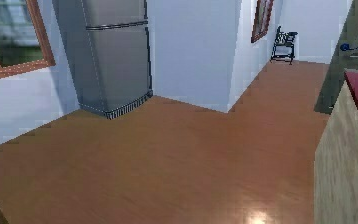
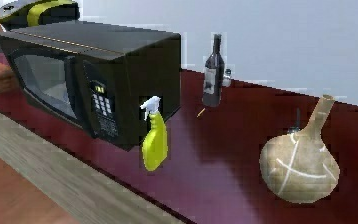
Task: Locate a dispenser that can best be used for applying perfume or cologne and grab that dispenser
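– since the yellow spray bottle (image 2: 155,140) is already in the arm side view, would you call the search done?

– i'd judge so. it stands upright on the dark red bench (image 2: 237,175), just in front of the black microwave (image 2: 87,75), by the corner with the keypad. its white trigger head shows against the microwave's right side.

– could anything else there pass for a dispenser?

– not well. the dark wine bottle (image 2: 214,70) farther back has no sprayer, and the round tan vase (image 2: 302,160) toward the view's right is only a vessel. the sprayer is the one that would suit perfume or cologne.

– so which step is in hand?

– locating looks finished and the grab is not yet begun, by my reading.

– and the jaws?

– i cannot tell how they stand or whether they have hold of anything.

– what does the forward view offer?

– wooden floor (image 1: 157,160), a grey fridge (image 1: 112,50) in the corner, a window (image 1: 17,35) at the left and a dark chair (image 1: 284,45) down the passage. the bench edge runs along its right side.

– then what does the next move call for?

– the arm should come out at the height of the bottle's body, in line with it, and meet it from the open side. the microwave is close behind, so there is little room to overshoot, and a nudge could tip the bottle.
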{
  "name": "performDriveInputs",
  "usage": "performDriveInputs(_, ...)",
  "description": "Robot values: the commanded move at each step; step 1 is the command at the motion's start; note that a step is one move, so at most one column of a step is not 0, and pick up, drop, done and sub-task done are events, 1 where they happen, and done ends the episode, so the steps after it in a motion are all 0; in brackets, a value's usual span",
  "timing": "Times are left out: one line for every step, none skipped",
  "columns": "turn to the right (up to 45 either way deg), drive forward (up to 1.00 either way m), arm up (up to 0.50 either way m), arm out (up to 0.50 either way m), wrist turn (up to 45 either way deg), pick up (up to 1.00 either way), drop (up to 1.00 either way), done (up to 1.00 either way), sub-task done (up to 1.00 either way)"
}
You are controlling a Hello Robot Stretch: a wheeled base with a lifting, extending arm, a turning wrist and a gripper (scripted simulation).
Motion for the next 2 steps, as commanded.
performDriveInputs(0.0, 0.0, 0.38, 0.0, 0.0, 0.0, 0.0, 0.0, 0.0)
performDriveInputs(0.0, 0.0, 0.0, 0.14, 0.0, 0.0, 0.0, 0.0, 0.0)
